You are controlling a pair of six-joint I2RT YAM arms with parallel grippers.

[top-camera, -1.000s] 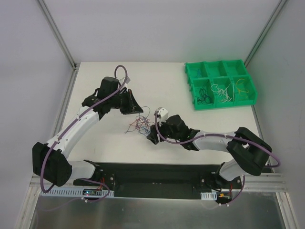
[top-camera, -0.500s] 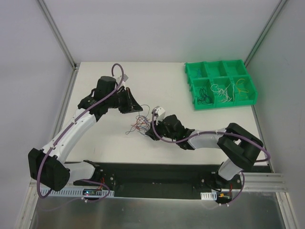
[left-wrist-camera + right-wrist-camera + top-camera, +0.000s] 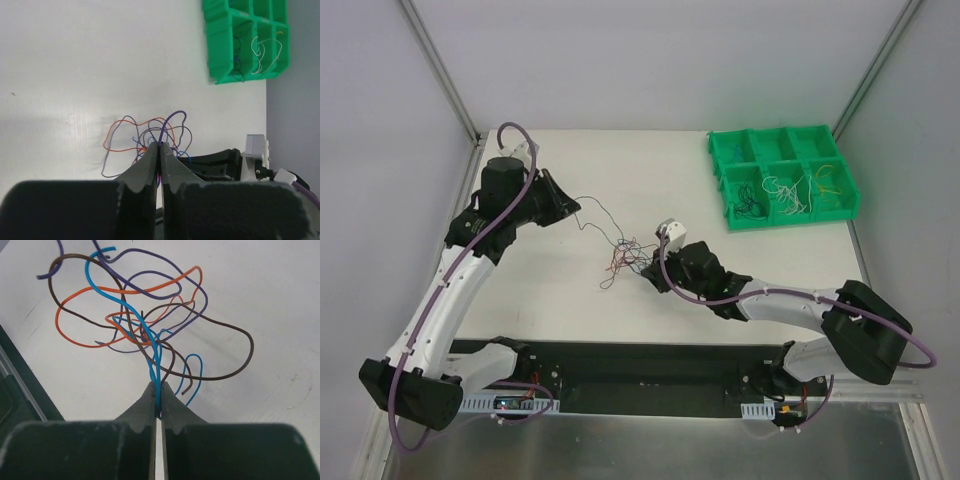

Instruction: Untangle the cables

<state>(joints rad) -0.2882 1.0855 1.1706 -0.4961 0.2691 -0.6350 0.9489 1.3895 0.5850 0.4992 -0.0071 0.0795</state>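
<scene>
The cables are a tangle [image 3: 625, 255] of thin purple, orange, blue and brown wires lying mid-table. My left gripper [image 3: 570, 207] is off to the far left of it, shut on a purple wire [image 3: 172, 120] that stretches from the fingertips back into the knot. In the left wrist view the left gripper [image 3: 159, 145] pinches that wire right at the tips. My right gripper [image 3: 653, 274] sits at the tangle's near-right edge. The right wrist view shows the right gripper [image 3: 158, 386] shut on a blue wire [image 3: 150, 347], whose loop runs up into the tangle [image 3: 140, 320].
A green divided bin [image 3: 729, 190] stands at the back right with several sorted wires in its front compartments; it also shows in the left wrist view as the bin [image 3: 220, 55]. A black base strip [image 3: 640, 360] runs along the near table edge.
The right gripper has closed on the blue wire. The left arm has swung away to the far left, drawing a purple wire out of the tangle, which spread slightly.
</scene>
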